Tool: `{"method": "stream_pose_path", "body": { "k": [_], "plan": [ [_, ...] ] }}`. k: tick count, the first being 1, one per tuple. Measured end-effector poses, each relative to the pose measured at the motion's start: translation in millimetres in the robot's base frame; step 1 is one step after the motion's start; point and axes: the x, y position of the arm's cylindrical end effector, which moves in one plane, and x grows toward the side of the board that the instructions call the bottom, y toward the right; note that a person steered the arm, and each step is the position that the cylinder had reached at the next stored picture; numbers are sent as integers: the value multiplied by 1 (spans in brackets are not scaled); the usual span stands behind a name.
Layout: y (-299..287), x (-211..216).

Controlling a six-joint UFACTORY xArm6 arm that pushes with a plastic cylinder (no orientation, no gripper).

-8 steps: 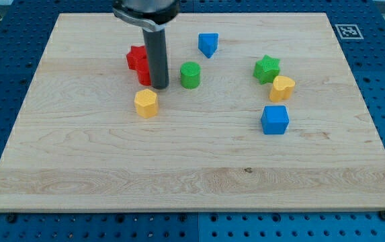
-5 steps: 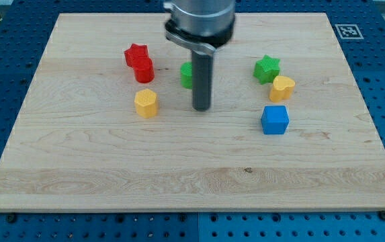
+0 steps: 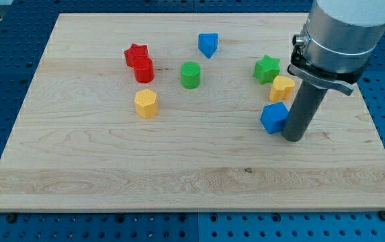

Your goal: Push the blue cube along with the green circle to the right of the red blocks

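Observation:
The blue cube (image 3: 273, 117) sits at the view's right of the board, partly covered by my rod. My tip (image 3: 293, 137) rests on the board just right of the blue cube, touching or nearly touching its right side. The green circle (image 3: 190, 74) stands near the middle top. The red star (image 3: 136, 53) and the red cylinder (image 3: 144, 70) sit together at the upper left, left of the green circle.
A yellow hexagon (image 3: 146, 103) lies below the red blocks. A blue triangular block (image 3: 207, 44) sits at the top middle. A green star (image 3: 267, 68) and a yellow heart-like block (image 3: 281, 87) lie just above the blue cube.
My tip has swept from beside the red blocks, past the green circle, to the right side of the blue cube. The blue cube looks slightly turned or nudged left.

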Motion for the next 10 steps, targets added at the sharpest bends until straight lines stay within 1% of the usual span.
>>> {"method": "stream_pose_path", "body": {
  "k": [4, 6, 8, 10],
  "plan": [
    [-33, -65],
    [-106, -73],
    [-156, -108],
    [-235, -110]
  ]
}}
